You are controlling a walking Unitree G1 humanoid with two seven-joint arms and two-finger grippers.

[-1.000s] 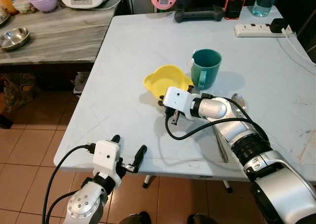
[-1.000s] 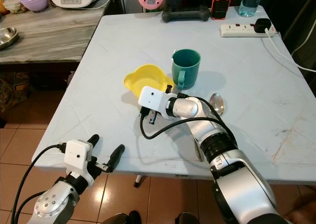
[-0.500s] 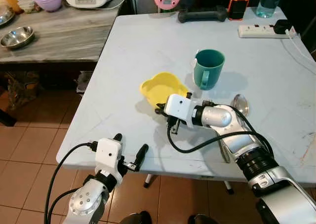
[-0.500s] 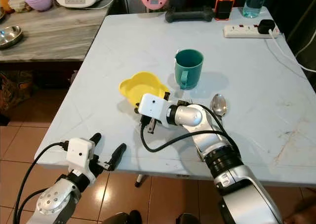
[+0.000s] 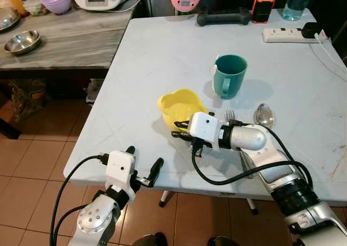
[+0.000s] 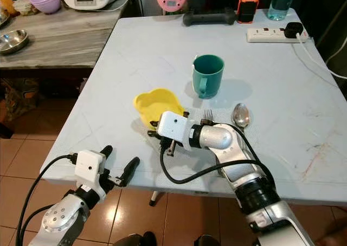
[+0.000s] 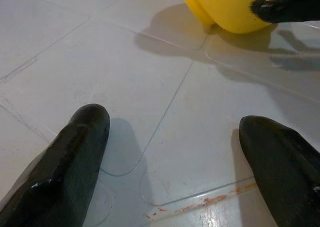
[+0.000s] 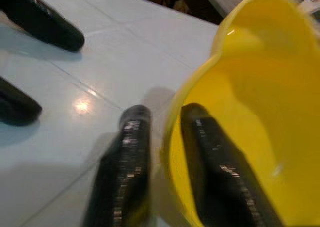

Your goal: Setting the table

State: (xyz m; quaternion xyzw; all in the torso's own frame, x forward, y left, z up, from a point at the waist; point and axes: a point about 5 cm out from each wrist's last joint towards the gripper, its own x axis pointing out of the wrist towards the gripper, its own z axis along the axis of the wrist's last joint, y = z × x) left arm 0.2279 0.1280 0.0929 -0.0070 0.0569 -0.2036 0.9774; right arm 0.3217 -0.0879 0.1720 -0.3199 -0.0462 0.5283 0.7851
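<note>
We note the table (image 5: 162,45) filling most of the frame, then the yellow bowl (image 5: 179,104) at lower centre. The right gripper (image 8: 165,152) is open astride its near rim, one finger inside, one outside. The left gripper (image 7: 172,157) waits with fingers apart at the lower left edge. Risk: a thin rim pinch may let the bowl tilt or slip. The green mug (image 5: 229,75), spoon (image 5: 264,116) and fork (image 5: 230,114) lie right of centre.

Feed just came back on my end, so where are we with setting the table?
Already out on the pale grey table: a teal mug, a metal spoon and a fork. Not in hand: the right tool is open astride the rim of the yellow plastic bowl, one finger inside, one outside. The left tool waits open at the near edge. Left: placing the bowl, probably beside the cutlery.
</note>
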